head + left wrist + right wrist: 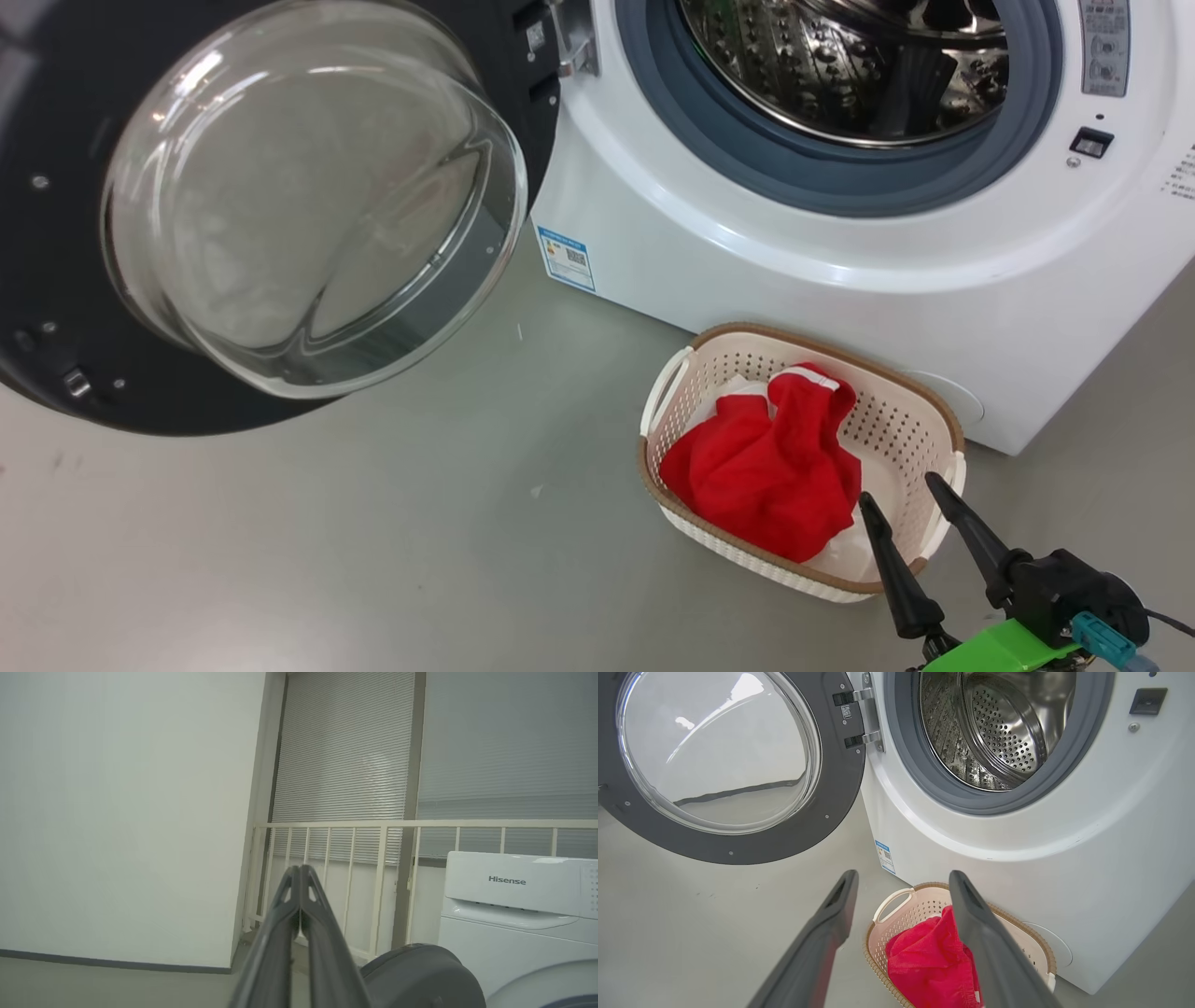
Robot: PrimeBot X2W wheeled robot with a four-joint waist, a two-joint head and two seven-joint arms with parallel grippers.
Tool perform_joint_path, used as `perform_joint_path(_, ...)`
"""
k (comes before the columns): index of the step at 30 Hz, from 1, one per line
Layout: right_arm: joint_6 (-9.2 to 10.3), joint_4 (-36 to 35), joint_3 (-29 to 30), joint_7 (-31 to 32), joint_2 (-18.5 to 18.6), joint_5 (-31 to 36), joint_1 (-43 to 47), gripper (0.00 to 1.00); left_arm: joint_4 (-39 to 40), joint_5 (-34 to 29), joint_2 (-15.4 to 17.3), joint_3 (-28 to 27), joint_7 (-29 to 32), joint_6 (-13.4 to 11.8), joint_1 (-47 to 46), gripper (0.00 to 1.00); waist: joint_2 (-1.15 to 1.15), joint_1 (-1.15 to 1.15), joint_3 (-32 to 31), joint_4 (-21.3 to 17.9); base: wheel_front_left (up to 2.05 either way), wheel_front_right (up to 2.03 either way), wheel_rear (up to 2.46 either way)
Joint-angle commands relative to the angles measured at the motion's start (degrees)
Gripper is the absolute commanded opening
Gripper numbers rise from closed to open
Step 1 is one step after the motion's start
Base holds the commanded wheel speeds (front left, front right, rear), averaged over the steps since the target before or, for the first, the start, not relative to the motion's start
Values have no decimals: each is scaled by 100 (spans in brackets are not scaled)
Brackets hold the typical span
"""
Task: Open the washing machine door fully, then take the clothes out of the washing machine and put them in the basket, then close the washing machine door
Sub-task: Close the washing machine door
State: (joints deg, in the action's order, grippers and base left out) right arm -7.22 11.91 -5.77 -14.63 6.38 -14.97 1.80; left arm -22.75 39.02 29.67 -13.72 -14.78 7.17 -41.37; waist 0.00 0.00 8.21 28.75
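Clothes [766,467] lie in the basket [901,420] by our spread right gripper [898,487], so we judge the washing machine door [308,215], swung wide to our left, sits nearer our pressed-shut left gripper [299,868] for closing

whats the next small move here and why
Probably bring the left pincer against the washing machine door to start swinging it shut: the clothes lie in the basket, the drum looks empty, and the door stands wide open.
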Motion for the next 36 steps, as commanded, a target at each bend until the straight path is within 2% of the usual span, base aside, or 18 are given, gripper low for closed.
perform_joint_path(1, -26, -145, -121, -37, 43, 43, -102, 100, -348, 273, 518, -31, 10, 31, -338, 0, 0, 0, 109, -60, 0, 0, 0)
perform_joint_path(7, -26, -134, -188, -37, 84, 99, -228, 100, -2083, 1480, 1004, 300, 753, 31, -1129, 0, 0, 0, 350, -171, 0, 0, 0)
perform_joint_path(14, -26, -126, -243, -37, 131, 168, -342, 100, -2973, 2468, 1312, 648, 1957, 31, -1468, 0, 0, 0, 640, -282, 0, 0, 0)
perform_joint_path(19, -26, -108, -296, -37, 147, 205, -408, 100, -3089, 2856, 1398, 978, 2809, 31, -1420, 0, 0, 0, 809, -311, 0, 0, 0)
perform_joint_path(25, -26, -95, -336, -37, 127, 238, -474, 100, -3083, 3187, 1449, 1199, 3251, 32, -1333, 0, 0, 0, 907, -336, 0, 0, 0)
perform_joint_path(36, -26, -100, -322, -37, 115, 232, -543, 100, -2899, 3567, 1536, 1519, 3659, 32, -1258, 0, 0, 0, 945, -360, 0, 0, 0)
